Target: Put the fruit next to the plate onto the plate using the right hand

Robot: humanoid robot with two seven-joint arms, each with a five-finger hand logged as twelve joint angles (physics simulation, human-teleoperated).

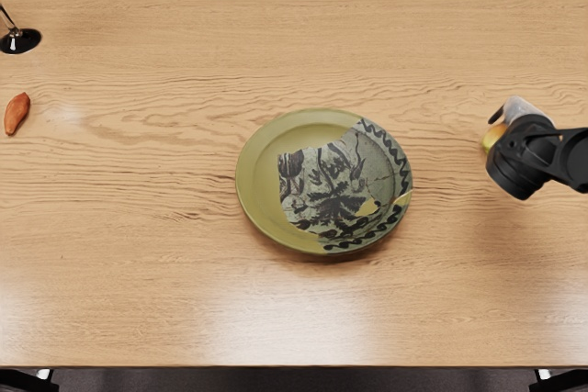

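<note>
Wooden table (184, 273); right hand (524, 149) at fruit (493, 139)

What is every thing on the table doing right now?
Plate: flat on the table, no fruit on it yet.
Fruit: right of the plate, half hidden by the robot hand.
Right robot hand: at the fruit; grip unclear.
Orange piece: lying alone by the left edge.

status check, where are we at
Right hand at the fruit, grip unclear. Fruit right of plate, not on it. Nothing between them.
</note>
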